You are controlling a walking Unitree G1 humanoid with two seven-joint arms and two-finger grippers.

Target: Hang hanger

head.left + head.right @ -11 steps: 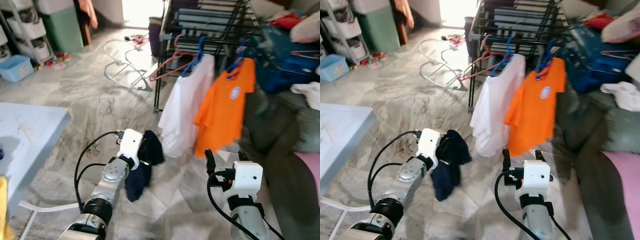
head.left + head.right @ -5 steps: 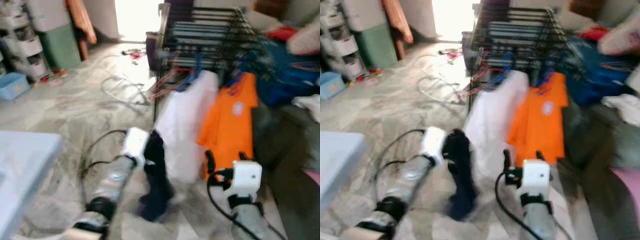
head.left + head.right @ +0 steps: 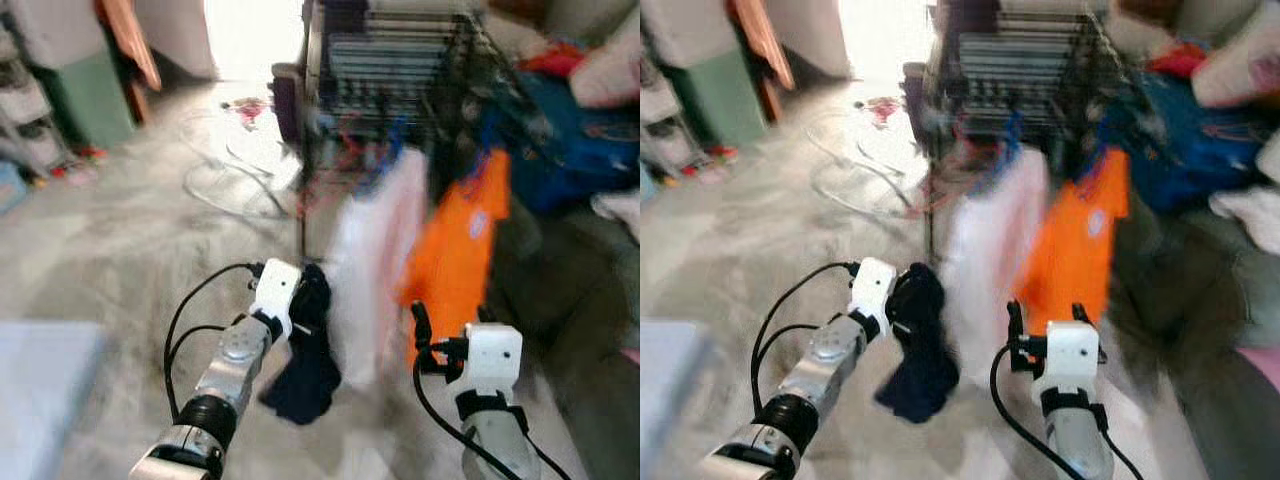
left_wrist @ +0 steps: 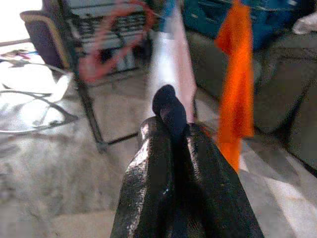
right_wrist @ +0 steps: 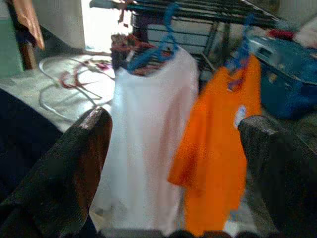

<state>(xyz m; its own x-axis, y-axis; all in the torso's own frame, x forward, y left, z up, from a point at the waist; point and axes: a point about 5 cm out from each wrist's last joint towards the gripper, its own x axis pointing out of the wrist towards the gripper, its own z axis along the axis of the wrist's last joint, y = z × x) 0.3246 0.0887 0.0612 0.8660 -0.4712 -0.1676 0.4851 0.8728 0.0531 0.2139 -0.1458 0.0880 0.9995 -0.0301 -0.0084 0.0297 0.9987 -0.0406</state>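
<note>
My left gripper [image 3: 303, 297] is shut on a dark navy garment [image 3: 305, 370] that hangs limp from it above the floor; in the left wrist view the cloth [image 4: 171, 111] bulges out between the closed fingers [image 4: 148, 168]. Just beyond stands a black drying rack [image 3: 390, 60]. On it hang a white shirt [image 3: 365, 260] and an orange shirt [image 3: 455, 250], each on a blue hanger, and beside them a bare red hanger [image 4: 106, 39]. My right gripper [image 3: 448, 318] is open and holds nothing, low in front of the orange shirt.
A dark sofa [image 3: 560, 290] piled with a blue bag [image 3: 575, 130] and clothes fills the right side. A white tubular frame [image 3: 230, 180] lies on the marble floor left of the rack. A pale table corner [image 3: 40, 350] is at lower left, a green cabinet [image 3: 95, 95] at the back.
The whole picture has shifted and blurred as the camera moved toward the rack. The navy garment stays in my left gripper and swings a little; the right gripper stays open.
</note>
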